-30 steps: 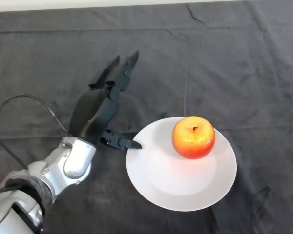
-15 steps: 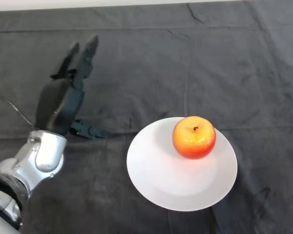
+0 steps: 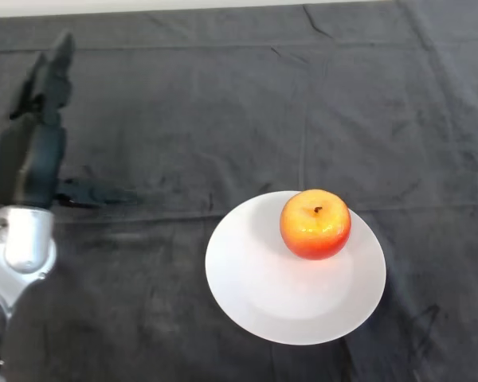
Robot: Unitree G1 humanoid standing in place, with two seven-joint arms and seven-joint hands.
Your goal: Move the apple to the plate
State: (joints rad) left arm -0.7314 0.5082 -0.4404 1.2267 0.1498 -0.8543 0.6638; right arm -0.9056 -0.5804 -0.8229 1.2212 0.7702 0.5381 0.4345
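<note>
While the apple (image 3: 315, 224) sits upright on the plate (image 3: 263, 298), stem up, toward the plate's far right part, the placement looks done as judged from the layout. The plate lies on the dark cloth of the surface (image 3: 247, 111), nearer its front edge, slightly right of centre.

The left hand (image 3: 33, 163) hangs near the left edge of the surface, well apart from plate and apple. Fingers (image 3: 49, 76) straight, pointing toward the far edge; thumb (image 3: 92, 192) stuck out sideways toward the plate. Nothing held.

Risks from here:
- Apple is round and off-centre on a shallow plate; a knock to the surface or a tug on the cloth could roll it toward the rim and off.
- The cloth shows creases; if the arm drags on it, the plate could shift with it.
- Any sweep of the hand back toward the centre could clip the plate's near-left rim.
</note>
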